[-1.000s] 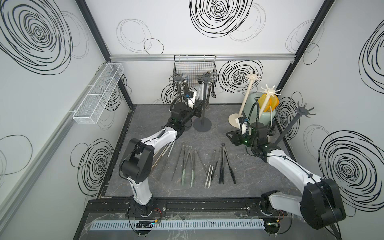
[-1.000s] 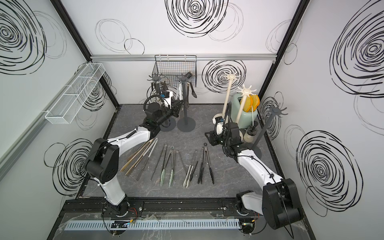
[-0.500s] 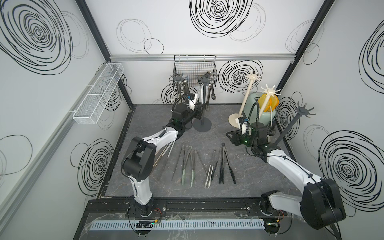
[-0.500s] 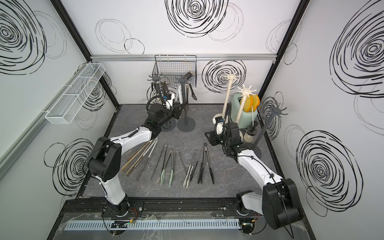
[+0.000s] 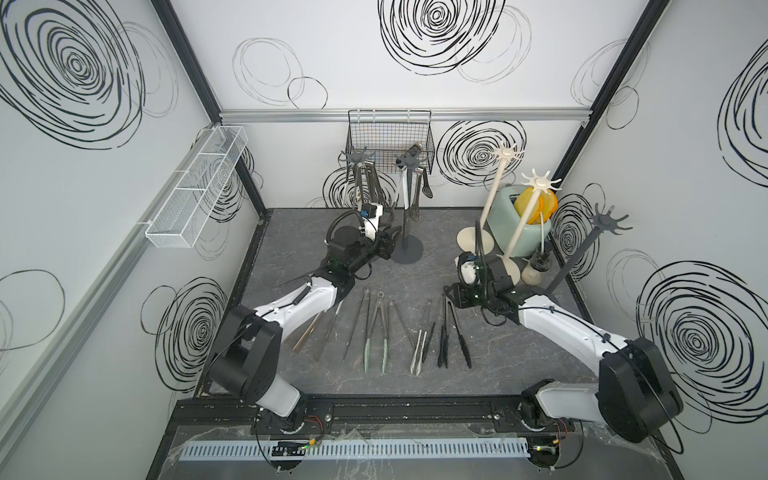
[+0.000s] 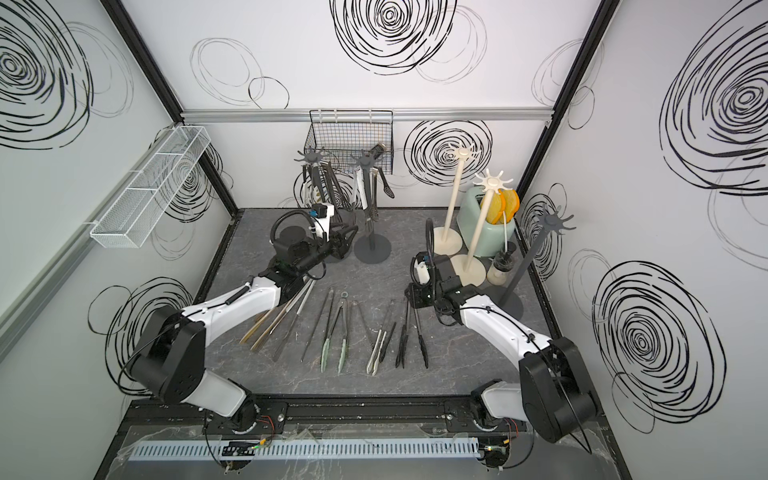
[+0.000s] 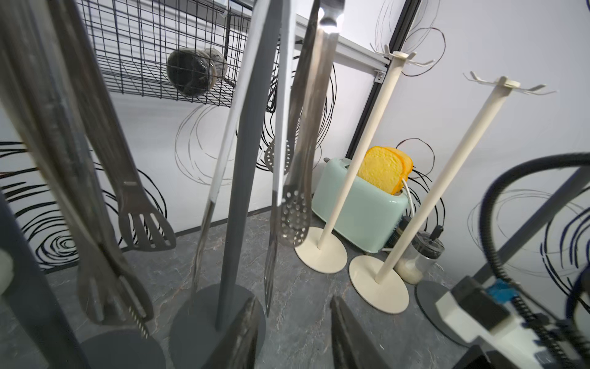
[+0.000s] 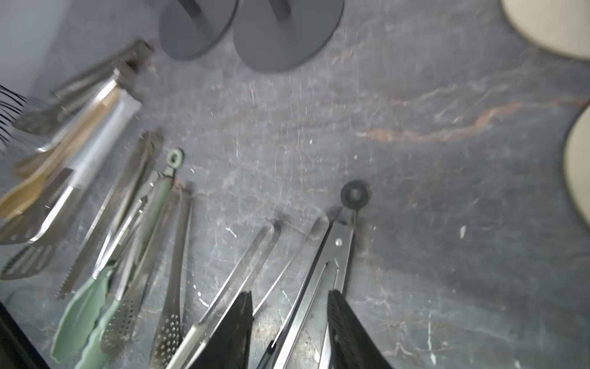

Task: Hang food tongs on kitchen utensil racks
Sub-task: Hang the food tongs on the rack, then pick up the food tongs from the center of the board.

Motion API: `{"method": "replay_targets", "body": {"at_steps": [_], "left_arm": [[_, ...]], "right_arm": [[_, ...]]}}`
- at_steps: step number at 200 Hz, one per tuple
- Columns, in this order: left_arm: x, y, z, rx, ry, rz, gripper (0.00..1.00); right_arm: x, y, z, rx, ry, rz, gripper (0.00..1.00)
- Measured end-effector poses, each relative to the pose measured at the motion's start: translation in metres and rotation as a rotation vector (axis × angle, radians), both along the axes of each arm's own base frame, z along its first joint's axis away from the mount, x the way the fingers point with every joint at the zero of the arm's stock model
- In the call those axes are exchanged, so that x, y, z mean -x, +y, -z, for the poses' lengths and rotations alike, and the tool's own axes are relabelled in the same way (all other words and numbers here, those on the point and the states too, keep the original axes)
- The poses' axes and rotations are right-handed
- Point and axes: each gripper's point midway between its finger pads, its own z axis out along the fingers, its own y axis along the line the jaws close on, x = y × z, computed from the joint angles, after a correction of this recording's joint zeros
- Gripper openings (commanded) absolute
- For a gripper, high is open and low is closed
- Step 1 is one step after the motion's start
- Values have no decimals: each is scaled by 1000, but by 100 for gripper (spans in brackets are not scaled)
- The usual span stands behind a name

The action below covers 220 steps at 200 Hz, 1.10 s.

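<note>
We see tongs [image 5: 366,353] in row across table [image 5: 436,266] front; back left, two racks [image 5: 406,251] with hung tongs [image 7: 314,96]; back right, toaster [image 5: 503,210] amid three racks [image 5: 467,241].

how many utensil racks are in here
5. Left grey rack and middle grey rack stand at the back by the basket, both loaded. Rear cream rack and front cream rack stand by the toaster, bare. Right grey rack is bare too.
</note>
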Motion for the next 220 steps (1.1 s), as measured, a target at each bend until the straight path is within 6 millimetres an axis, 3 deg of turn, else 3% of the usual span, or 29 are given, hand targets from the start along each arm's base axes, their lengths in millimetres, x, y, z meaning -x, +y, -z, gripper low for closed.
{"method": "replay_targets", "body": {"at_steps": [41,63,105,127,165,220], "left_arm": [[43,15,12,53,48,-28,42],[65,16,18,71,73,-35,43],[99,23,9,122,56,-44,45],[110,30,16,129,65,-53,45],[123,41,45,118,134,-70,46],[129,45,50,112,145,-73,46]], "right_arm": [[27,-6,41,162,158,66,41],[33,-9,46,200,181,94,40],[36,-13,52,236,198,134,39],[37,-17,62,266,222,151,39],[40,-22,80,314,265,164,35],[32,-24,82,323,251,192,11]]}}
